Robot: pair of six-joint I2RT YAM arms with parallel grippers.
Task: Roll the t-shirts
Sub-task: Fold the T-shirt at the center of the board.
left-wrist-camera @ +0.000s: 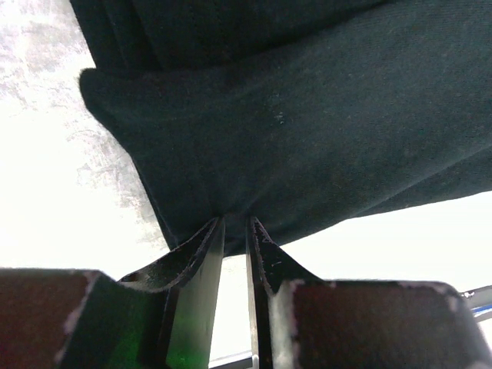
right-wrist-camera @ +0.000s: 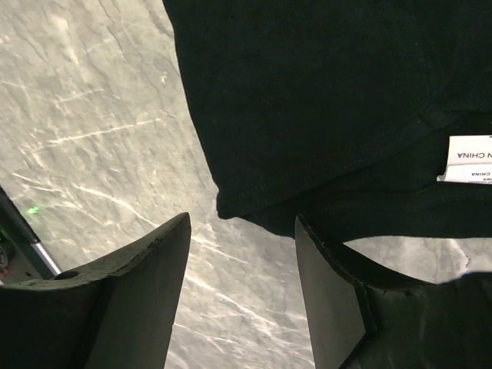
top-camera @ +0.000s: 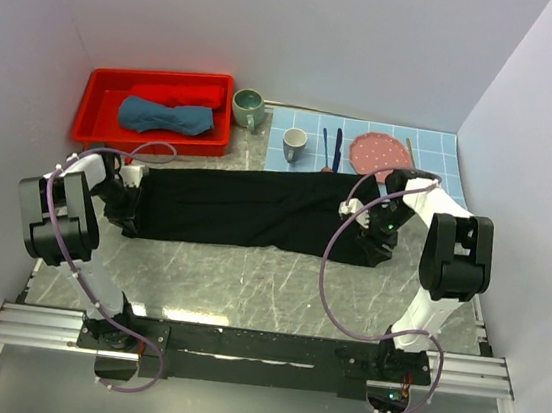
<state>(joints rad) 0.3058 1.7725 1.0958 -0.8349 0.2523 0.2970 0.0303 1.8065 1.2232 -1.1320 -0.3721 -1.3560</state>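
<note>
The black t-shirt (top-camera: pixel 255 209) lies folded into a long band across the marble table, from my left gripper to my right one. My left gripper (top-camera: pixel 126 210) is slightly open at the shirt's left end; in the left wrist view the fingertips stand apart over the edge of the black cloth (left-wrist-camera: pixel 292 131), gripper (left-wrist-camera: pixel 235 223). My right gripper (top-camera: pixel 377 241) is open at the shirt's right end. In the right wrist view it (right-wrist-camera: pixel 242 223) hangs just short of the cloth edge (right-wrist-camera: pixel 323 100), a white label (right-wrist-camera: pixel 467 157) showing. A teal-blue t-shirt (top-camera: pixel 166 116) lies rolled in the red bin.
The red bin (top-camera: pixel 101 110) stands at the back left. A green mug (top-camera: pixel 248 108) is beside it. On the light-blue checked placemat (top-camera: pixel 435 145) at the back right are a grey cup (top-camera: pixel 294 144), blue cutlery (top-camera: pixel 331 149) and a pink plate (top-camera: pixel 381 153).
</note>
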